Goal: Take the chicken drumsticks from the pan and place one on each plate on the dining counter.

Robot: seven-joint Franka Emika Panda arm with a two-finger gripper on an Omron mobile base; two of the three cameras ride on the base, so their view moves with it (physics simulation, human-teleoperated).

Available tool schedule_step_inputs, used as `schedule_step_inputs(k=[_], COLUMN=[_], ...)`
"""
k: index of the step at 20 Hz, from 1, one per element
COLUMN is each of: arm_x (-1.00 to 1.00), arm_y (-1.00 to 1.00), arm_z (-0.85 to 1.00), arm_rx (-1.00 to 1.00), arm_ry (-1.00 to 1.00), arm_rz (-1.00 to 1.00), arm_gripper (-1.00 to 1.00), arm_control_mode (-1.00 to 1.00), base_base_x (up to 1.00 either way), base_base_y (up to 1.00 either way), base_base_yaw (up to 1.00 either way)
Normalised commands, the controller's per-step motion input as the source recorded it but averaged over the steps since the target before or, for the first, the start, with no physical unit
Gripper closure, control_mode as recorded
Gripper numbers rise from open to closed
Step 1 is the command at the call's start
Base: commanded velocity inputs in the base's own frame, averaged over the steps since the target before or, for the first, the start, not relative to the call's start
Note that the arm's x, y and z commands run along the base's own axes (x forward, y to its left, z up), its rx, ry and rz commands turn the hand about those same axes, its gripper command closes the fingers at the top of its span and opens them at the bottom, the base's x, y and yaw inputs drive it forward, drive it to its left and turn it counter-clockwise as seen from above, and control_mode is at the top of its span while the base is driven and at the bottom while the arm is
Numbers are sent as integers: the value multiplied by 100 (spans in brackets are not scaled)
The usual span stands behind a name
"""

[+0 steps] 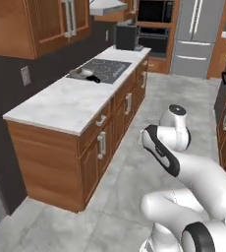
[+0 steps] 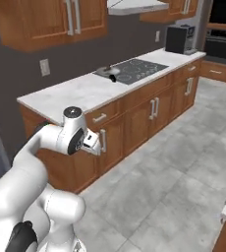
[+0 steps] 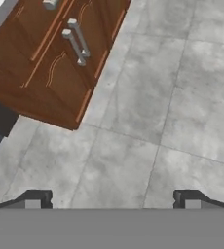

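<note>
Left base view shows the round grey metal pan (image 1: 84, 73) on the black cooktop (image 1: 104, 70) of the white marble counter (image 1: 66, 103), well beyond the empty, wide-open gripper (image 3: 112, 200) pointed floorward, so driving closer risks clipping the wooden cabinets (image 3: 46, 58).
</note>
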Motion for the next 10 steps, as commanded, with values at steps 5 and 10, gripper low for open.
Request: schedule_step_inputs(k=[5, 10], arm_x=[0, 0], arm_y=[0, 0], arm_z=[0, 0], arm_rx=[0, 0], arm_ry=[0, 0], arm_rz=[0, 0], arm_gripper=[-100, -100], arm_control_mode=[100, 100], base_base_x=[89, 79], base_base_y=[51, 48], base_base_yaw=[-57, -66])
